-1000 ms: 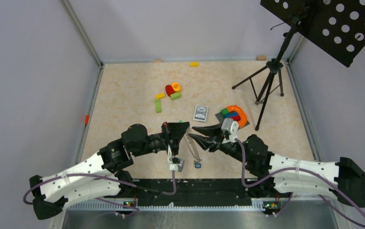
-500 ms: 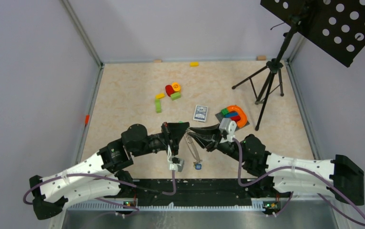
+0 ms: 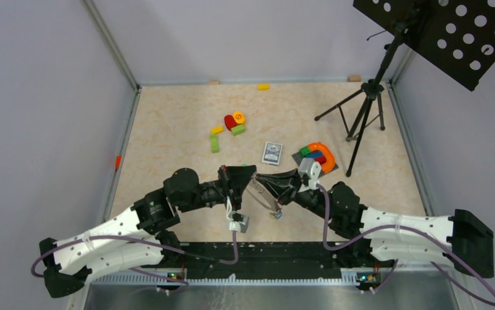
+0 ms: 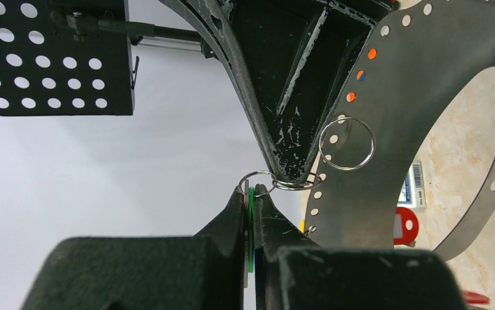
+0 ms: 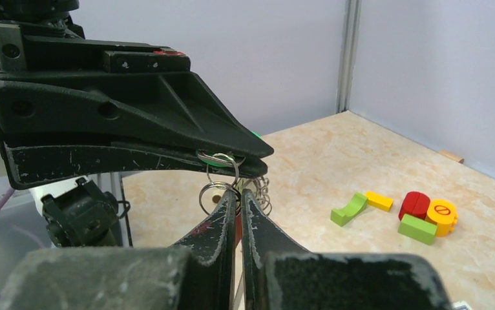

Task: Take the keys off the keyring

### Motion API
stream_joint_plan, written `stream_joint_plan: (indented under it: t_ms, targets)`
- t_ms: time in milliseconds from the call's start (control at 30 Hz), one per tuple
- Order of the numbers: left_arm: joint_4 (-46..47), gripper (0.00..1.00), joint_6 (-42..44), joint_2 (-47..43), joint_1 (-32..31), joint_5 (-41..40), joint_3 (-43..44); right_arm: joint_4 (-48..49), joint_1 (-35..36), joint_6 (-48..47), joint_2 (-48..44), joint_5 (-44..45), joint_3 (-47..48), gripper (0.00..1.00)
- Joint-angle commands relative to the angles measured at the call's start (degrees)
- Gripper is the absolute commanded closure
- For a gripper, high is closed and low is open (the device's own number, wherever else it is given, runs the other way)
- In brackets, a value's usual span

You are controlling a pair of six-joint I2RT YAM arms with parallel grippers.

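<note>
Left fingers (image 4: 229, 223) tight on green key tag (image 4: 251, 226), right fingers (image 5: 219, 223) pinching keyring (image 4: 291, 187) (tip to tip).

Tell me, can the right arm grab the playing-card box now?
Probably not yet: the way to the playing-card box looks free, but the right gripper is shut on the keys.

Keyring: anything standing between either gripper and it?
Nothing visible in the way. The left gripper has its fingers shut on a green key tag. The right gripper is shut on the small rings right beside it, tips nearly touching. The keyring hangs just under both.
</note>
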Motion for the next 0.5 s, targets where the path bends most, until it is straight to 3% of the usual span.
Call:
stream_joint_plan:
  t_ms: [0, 467]
  targets:
    - [4.29, 1.00, -0.06, -1.71, -0.01, -0.58, 0.50, 0.51, 0.45, 3.15, 0.10, 3.28, 1.29, 1.00]
    - [4.25, 1.00, 0.12, -0.99, -0.02, -0.40, 0.08, 3.21, 0.44, 15.25, 1.43, 13.95, 2.23, 1.00]
